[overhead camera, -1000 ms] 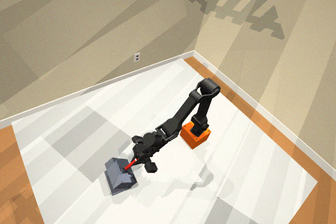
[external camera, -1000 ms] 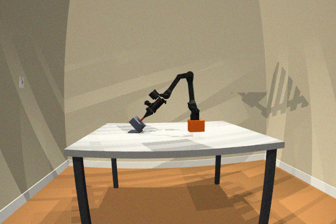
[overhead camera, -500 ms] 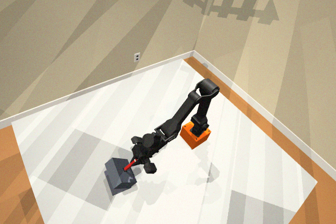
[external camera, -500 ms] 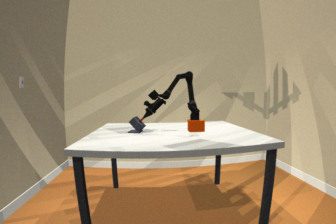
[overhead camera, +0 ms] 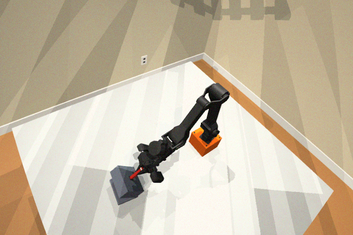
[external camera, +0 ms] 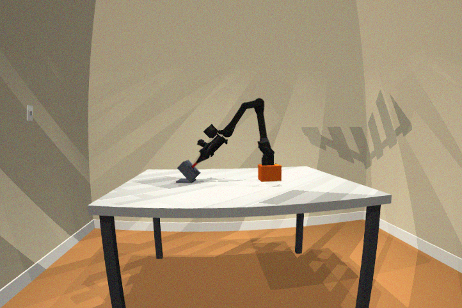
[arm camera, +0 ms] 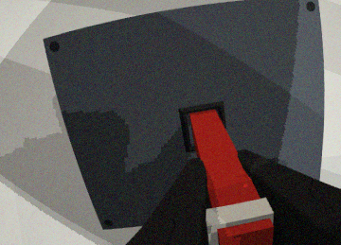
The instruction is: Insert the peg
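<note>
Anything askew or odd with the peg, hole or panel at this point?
Nothing stands out. The gripper is shut on the red peg, whose square tip sits squarely in the hole of the sloped panel, and the panel rests flat on the table.

Black six-joint arm [overhead camera: 190,119] rises from its orange block base [overhead camera: 196,143] at the right of the scene, elbow [external camera: 257,103] folded high, forearm sloping down toward the left. Wrist pitched steeply downward. Black parallel-jaw gripper [arm camera: 230,200] clamped on a red square-sided peg with a white band [arm camera: 222,155]; dark fingers press both flat sides. Peg tilted along the gripper axis, far tip pointing away from the wrist.
</note>
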Robot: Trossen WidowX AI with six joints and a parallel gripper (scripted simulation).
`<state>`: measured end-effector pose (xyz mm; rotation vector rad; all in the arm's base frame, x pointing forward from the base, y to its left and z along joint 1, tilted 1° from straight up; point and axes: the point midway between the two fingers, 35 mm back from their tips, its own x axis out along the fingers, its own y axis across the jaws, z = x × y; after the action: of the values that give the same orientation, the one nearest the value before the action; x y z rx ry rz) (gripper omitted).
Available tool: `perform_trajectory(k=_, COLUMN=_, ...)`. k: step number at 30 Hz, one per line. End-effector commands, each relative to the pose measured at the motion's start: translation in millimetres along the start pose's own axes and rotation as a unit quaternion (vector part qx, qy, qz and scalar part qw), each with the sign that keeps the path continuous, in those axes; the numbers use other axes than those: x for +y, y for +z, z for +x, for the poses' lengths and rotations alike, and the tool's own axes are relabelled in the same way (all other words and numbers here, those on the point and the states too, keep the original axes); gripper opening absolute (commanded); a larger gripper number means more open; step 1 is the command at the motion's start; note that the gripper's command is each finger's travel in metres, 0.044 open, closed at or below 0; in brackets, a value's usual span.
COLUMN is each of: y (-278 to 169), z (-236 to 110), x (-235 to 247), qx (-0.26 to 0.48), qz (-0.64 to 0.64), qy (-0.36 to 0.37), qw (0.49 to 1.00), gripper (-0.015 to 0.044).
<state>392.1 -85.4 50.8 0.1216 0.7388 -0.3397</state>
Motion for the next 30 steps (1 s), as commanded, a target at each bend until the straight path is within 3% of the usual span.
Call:
perform_trajectory(k=1, y=-1, z=2, x=0, qx=0.001, qz=-0.001, qy=0.001, qw=1.000, gripper=0.0000)
perform_trajectory(k=30, y=2, z=16, x=1, qx=0.000, qz=-0.001, qy=0.001, qw=1.000, gripper=0.0000)
